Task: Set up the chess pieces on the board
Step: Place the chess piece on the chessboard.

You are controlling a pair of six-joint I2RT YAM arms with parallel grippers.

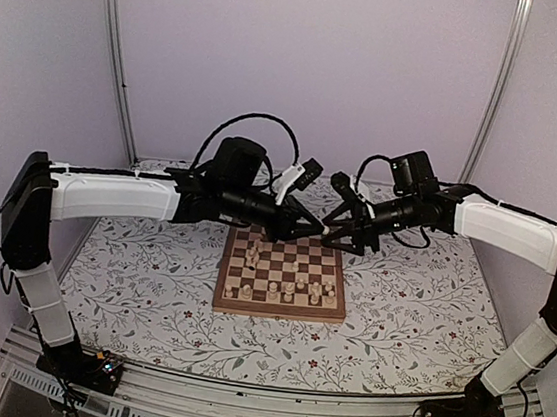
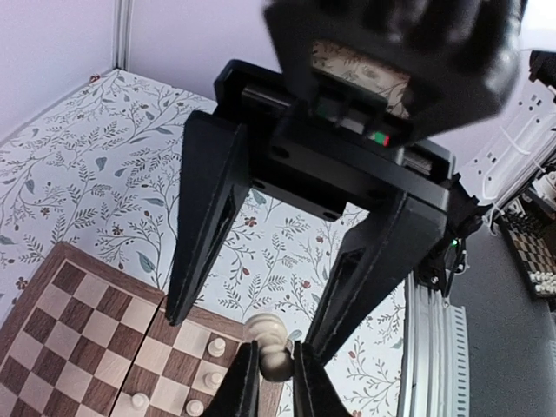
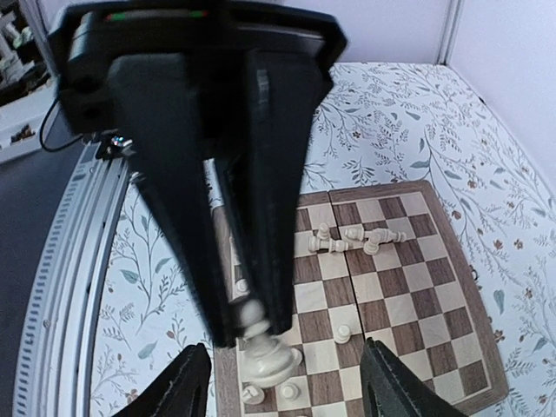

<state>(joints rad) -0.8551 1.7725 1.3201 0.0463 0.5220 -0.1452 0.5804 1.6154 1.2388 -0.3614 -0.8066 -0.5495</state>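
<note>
The board (image 1: 277, 311) lies on the floral cover, with several pale chess pieces (image 1: 289, 292) standing along its near rows. Both grippers meet above its far edge. My left gripper (image 2: 276, 382) is shut on a pale chess piece (image 2: 274, 347), gripping it near its top with its base hanging down, seen in the right wrist view (image 3: 268, 354). My right gripper (image 3: 287, 387) is open, its fingers (image 2: 204, 234) spread on either side of the held piece without touching it. Several pieces (image 3: 356, 236) lie toppled on the board (image 3: 391, 287). A pawn (image 3: 344, 333) stands alone.
The floral table cover (image 1: 129, 282) surrounds the board. A metal rail (image 1: 266, 408) runs along the near edge and pale walls (image 1: 305, 61) close in the back and sides. Standing pawns (image 2: 215, 347) line the board's edge row (image 2: 78, 330).
</note>
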